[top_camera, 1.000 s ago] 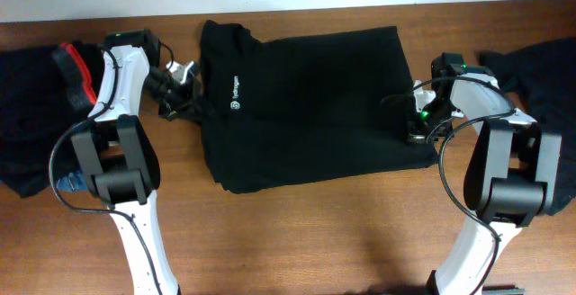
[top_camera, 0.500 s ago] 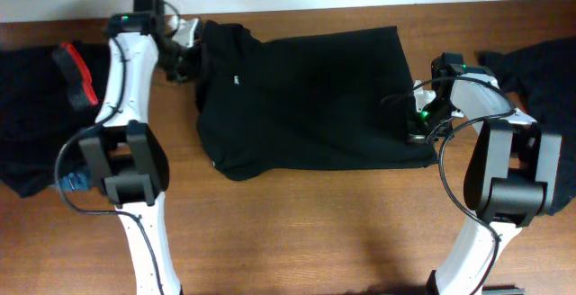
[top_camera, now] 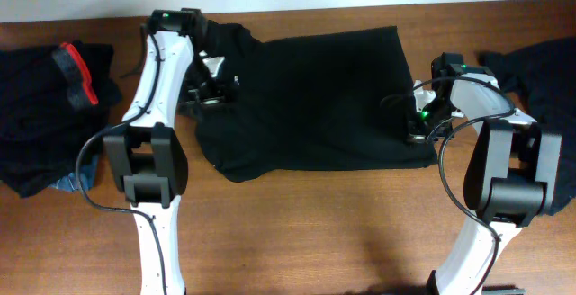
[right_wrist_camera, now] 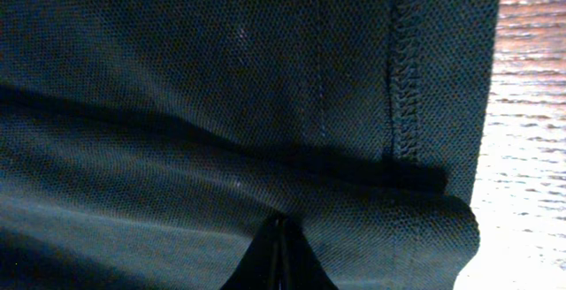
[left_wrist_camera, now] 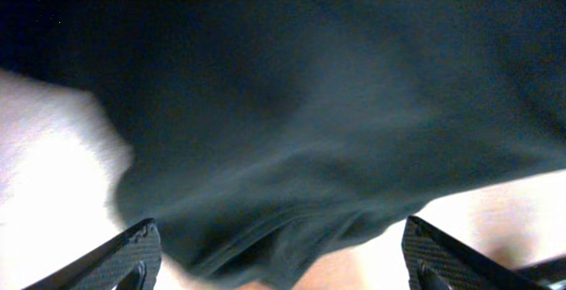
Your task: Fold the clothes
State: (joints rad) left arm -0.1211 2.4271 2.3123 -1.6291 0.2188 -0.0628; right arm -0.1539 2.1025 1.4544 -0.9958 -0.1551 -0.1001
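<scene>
One of the clothes, a black garment (top_camera: 315,97), lies spread across the middle of the table with its left part folded inward. My left gripper (top_camera: 213,88) hovers over that folded left side, jaws wide open and empty; in the left wrist view its fingertips (left_wrist_camera: 141,241) stand far apart over the dark cloth (left_wrist_camera: 292,122). My right gripper (top_camera: 416,129) is shut on the garment's right edge near the lower corner. In the right wrist view the closed gripper (right_wrist_camera: 281,237) pinches a fold of the hemmed fabric (right_wrist_camera: 265,87).
A pile of black clothes (top_camera: 40,124) with a red band (top_camera: 76,75) lies at the table's left end. Another dark garment (top_camera: 549,79) sits at the right end, behind my right arm. Bare wood (top_camera: 315,232) runs along the front.
My left gripper pulled the garment's left side toward the back, then opened and let it go. The white logo still shows. The right arm has not moved.
</scene>
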